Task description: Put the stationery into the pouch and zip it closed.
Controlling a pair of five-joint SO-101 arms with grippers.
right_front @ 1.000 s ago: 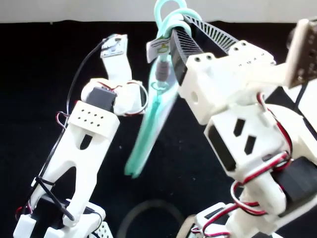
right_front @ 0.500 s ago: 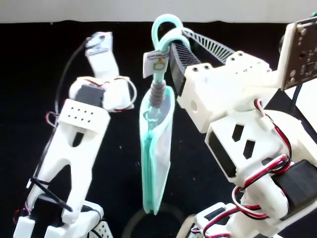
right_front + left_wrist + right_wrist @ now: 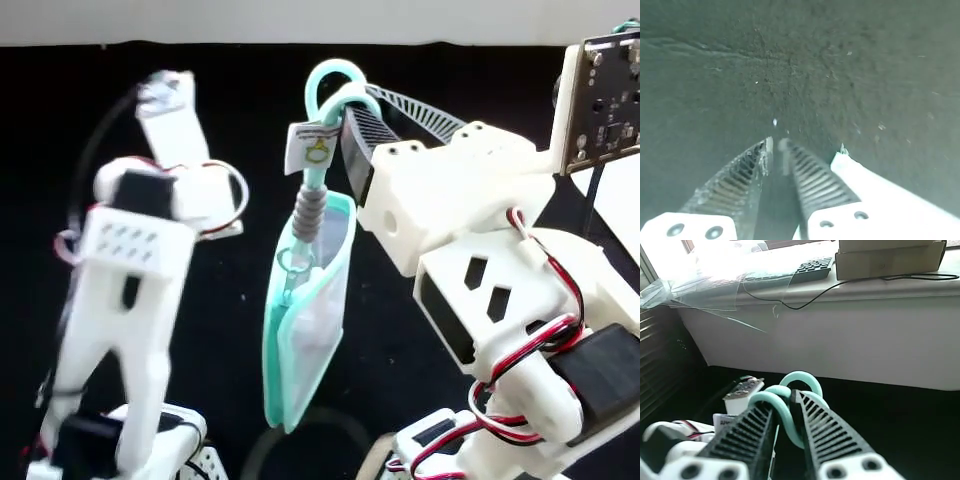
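The right gripper [image 3: 790, 394] pinches the hanging pouch [image 3: 310, 320] by its loop [image 3: 802, 379], while the left gripper [image 3: 776, 145] is pressed together, empty, above the table [image 3: 850, 70].

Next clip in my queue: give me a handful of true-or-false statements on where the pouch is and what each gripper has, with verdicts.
1. The right gripper is clamped on the pouch's teal loop. True.
2. The pouch lies flat on the table. False: it hangs in the air below the right gripper, clear of the black table.
3. The left gripper holds a pen. False: nothing is between its fingers, which are nearly together above the table.
4. A white tag hangs near the top of the pouch. True.
5. Both grippers grip the pouch. False: the right gripper alone has it; the left one is off to the side.
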